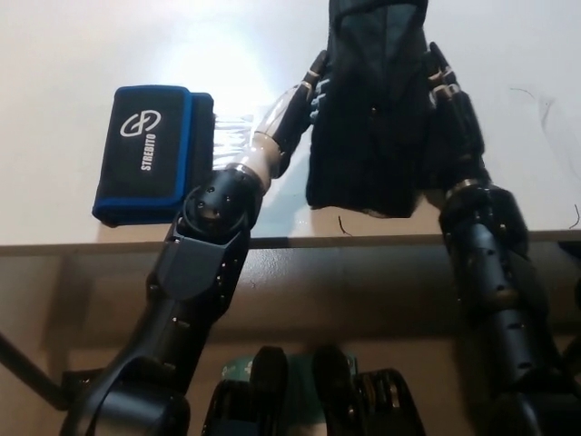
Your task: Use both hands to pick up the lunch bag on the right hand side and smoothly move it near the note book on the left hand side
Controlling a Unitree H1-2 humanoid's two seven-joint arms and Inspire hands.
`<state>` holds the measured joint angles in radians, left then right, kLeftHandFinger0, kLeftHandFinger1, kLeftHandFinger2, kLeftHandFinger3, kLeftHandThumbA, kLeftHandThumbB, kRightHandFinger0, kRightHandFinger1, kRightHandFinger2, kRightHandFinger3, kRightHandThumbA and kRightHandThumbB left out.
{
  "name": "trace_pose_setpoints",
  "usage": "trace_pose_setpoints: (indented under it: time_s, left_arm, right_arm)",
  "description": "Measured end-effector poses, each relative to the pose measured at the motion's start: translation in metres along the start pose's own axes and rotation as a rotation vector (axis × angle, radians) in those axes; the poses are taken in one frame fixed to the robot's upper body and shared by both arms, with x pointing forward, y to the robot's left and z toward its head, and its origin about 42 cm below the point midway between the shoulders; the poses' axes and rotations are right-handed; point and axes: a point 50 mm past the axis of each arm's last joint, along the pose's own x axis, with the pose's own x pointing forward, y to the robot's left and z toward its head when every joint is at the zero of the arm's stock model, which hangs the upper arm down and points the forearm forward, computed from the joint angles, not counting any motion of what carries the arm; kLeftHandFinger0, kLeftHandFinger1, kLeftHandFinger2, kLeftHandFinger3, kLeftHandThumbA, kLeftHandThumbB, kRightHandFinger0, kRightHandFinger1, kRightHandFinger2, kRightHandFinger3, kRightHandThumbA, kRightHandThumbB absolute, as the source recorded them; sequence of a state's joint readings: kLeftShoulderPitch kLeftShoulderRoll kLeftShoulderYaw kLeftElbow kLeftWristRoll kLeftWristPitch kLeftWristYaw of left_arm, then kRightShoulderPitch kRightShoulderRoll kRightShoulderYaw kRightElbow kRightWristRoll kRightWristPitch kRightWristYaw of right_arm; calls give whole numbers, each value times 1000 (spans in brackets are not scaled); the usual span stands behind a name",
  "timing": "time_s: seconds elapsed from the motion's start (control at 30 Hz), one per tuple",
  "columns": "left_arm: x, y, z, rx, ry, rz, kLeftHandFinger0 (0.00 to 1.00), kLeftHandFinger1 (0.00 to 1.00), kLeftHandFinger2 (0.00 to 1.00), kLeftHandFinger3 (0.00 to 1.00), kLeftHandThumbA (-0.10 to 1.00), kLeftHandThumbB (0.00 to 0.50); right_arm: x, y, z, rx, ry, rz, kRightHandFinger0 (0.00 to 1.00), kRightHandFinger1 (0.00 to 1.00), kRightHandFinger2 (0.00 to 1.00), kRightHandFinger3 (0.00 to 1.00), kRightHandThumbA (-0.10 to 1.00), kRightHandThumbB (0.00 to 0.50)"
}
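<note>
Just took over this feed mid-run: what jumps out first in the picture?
The dark lunch bag at top centre, squeezed between two robot hands: the left robot hand flat against its left side, the right robot hand against its right. To the left on the pale table lies a black case edged in blue, marked STREDITO.

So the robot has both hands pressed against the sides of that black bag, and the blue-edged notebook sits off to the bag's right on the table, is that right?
Not quite. The head view shows the blue-edged notebook on the picture's left, the robot's left, of the black bag, not its right. The rest holds: the left hand and right hand flank the bag's two sides on the table.
</note>
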<state>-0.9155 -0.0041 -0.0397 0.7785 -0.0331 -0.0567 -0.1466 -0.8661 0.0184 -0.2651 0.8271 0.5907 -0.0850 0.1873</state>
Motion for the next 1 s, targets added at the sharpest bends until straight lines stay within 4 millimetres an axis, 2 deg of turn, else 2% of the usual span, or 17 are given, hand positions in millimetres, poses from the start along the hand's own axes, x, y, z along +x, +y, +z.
trace_pose_setpoints:
  time_s: [0.07,0.17,0.3,0.37,0.4,0.47,0.5,0.63,0.83,0.9,1.0]
  left_arm:
    - [-4,6,-3,-1,-1,12,1000,1000,1000,1000,1000,339]
    - [-12,16,-5,-17,-19,41,1000,1000,1000,1000,1000,317]
    - [-29,32,-11,-42,-40,88,1000,1000,1000,1000,1000,335]
    - [-38,42,-14,-41,-46,111,1000,1000,1000,1000,1000,319]
    - [-41,46,-15,-42,-48,121,1000,1000,1000,1000,1000,326]
    - [-52,61,-17,-42,-57,155,1000,1000,1000,1000,1000,319]
    - [-56,68,-16,-41,-66,170,1000,1000,1000,1000,1000,309]
    - [-71,87,-15,-32,-87,210,1000,1000,1000,1000,1000,267]
    - [-98,112,-9,-31,-125,265,1000,1000,1000,1000,1000,294]
    - [-103,116,-9,-33,-125,272,1000,1000,1000,1000,1000,312]
    - [-108,120,-10,-39,-126,282,1000,1000,1000,1000,1000,306]
  right_arm:
    - [1,5,-6,5,2,4,1000,1000,1000,1000,1000,264]
    - [3,16,-14,8,8,17,1000,1000,1000,1000,1000,262]
    - [6,31,-24,16,24,37,1000,1000,1000,1000,1000,270]
    - [7,40,-31,19,40,47,1000,1000,1000,1000,1000,263]
    - [7,43,-33,18,45,51,1000,1000,1000,1000,1000,266]
    - [9,52,-40,8,63,67,1000,1000,1000,1000,1000,275]
    - [10,56,-44,3,71,73,1000,1000,1000,1000,1000,297]
    - [12,67,-53,-21,95,93,1000,1000,1000,1000,1000,292]
    - [14,85,-67,-47,122,122,1000,1000,1000,1000,1000,273]
    - [14,90,-70,-44,127,127,1000,1000,1000,1000,1000,272]
    - [14,94,-73,-43,136,133,1000,1000,1000,1000,1000,278]
